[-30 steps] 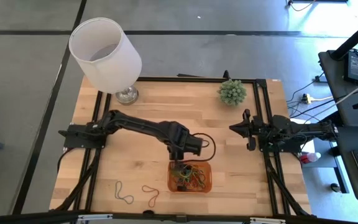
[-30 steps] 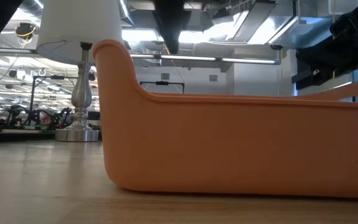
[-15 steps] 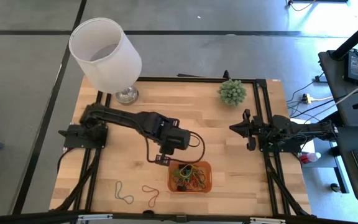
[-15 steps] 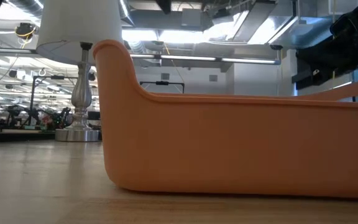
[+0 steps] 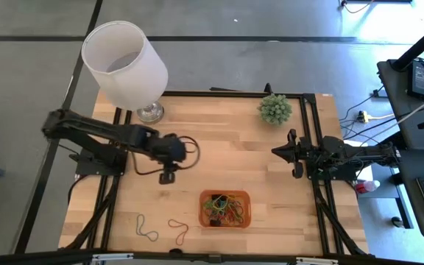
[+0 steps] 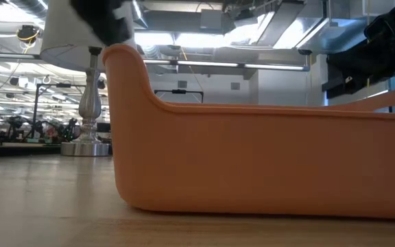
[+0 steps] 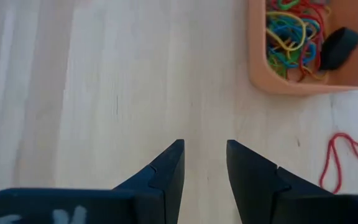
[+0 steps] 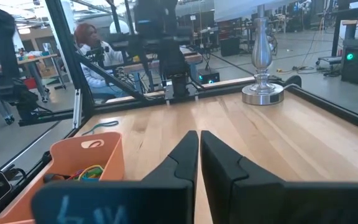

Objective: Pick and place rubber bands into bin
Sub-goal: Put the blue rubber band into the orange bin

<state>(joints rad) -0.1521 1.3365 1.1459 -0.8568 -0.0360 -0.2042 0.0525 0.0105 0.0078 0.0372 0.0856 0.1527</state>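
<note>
Left gripper (image 5: pixel 167 177) now back from bin (image 5: pixel 225 209), lamp (image 5: pixel 126 65) behind.

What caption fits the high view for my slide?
Left gripper empty above bare table, bin of rubber bands nearby, two loose bands left; right gripper parked.

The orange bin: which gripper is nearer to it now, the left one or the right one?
Left. The left gripper hovers over bare table just up-left of the bin, fingers apart and empty. The right gripper waits farther off, by the table's right edge.
</note>
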